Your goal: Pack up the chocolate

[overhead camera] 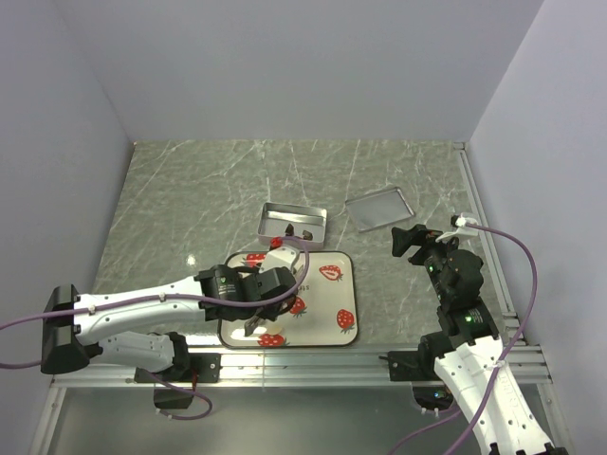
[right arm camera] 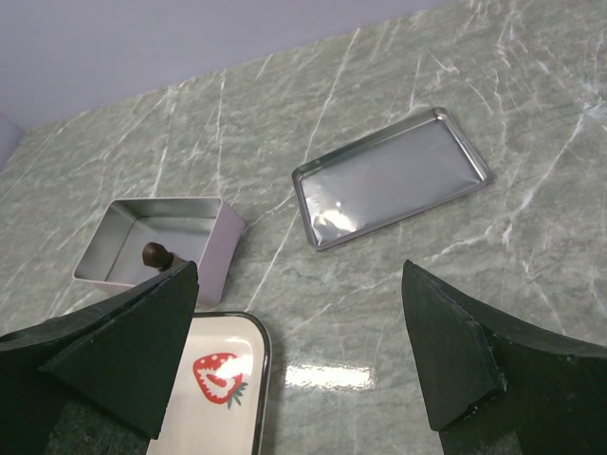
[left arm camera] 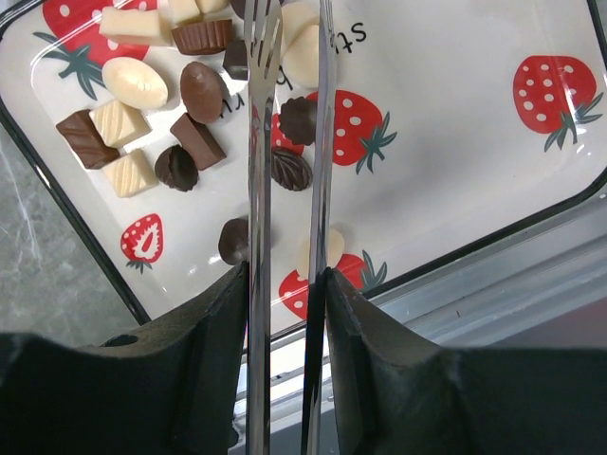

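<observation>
Top cam: grey-green marbled worktop (overhead camera: 190, 190) is lying betw. plain white walls. A tin (overhead camera: 294, 207), its lid (overhead camera: 379, 207) and a strawberry tray (overhead camera: 322, 296) are sitting mid-worktop.

Left wrist: left tool (left arm camera: 285, 284) is clamping tongs (left arm camera: 258, 142). Only this cam is showing the chocolate (left arm camera: 202, 92) clearly, clustered at the tray's corner.

Right wrist: right tool (right arm camera: 299, 275) is hanging wide open, gripping nothing. Two dark pcs are sitting inside the tin.

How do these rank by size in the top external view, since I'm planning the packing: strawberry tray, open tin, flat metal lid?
1. strawberry tray, clearly the largest.
2-3. open tin and flat metal lid: their outlines look about alike from above, so I won't rank one over the other.
</observation>
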Available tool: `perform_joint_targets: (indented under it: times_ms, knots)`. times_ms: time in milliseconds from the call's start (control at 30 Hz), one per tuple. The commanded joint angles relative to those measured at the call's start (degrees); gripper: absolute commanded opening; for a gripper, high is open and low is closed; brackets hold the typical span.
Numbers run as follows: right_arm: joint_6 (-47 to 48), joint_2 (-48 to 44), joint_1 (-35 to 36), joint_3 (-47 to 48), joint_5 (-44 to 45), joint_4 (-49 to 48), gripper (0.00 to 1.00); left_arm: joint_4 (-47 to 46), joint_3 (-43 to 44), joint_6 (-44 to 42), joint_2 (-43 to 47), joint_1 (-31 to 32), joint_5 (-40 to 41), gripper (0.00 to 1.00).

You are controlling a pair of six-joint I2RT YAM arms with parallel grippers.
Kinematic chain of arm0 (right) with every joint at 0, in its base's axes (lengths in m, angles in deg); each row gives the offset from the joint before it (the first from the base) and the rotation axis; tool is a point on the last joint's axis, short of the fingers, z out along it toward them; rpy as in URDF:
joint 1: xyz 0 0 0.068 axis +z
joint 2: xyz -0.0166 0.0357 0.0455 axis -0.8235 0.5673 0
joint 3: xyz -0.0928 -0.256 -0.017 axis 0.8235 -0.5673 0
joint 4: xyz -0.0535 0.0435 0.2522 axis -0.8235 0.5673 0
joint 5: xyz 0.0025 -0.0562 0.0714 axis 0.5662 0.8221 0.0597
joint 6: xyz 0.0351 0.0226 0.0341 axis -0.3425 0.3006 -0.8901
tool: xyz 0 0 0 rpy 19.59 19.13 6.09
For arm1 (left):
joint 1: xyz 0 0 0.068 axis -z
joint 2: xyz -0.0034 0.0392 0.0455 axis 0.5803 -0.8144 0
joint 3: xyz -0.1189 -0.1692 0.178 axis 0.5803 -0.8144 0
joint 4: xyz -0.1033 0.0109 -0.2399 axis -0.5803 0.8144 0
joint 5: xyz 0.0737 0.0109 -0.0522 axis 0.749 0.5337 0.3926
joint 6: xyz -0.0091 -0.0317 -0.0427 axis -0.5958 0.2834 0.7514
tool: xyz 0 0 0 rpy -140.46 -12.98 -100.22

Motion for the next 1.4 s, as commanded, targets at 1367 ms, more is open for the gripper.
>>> perform_joint_targets:
  times_ms: [1367]
  knots:
    - [0.83, -0.17, -0.26, -0.08, -0.22, -2.77, 0.94, 0.15, 0.00, 0.50, -3.86, 1.49, -3.68, 0.45]
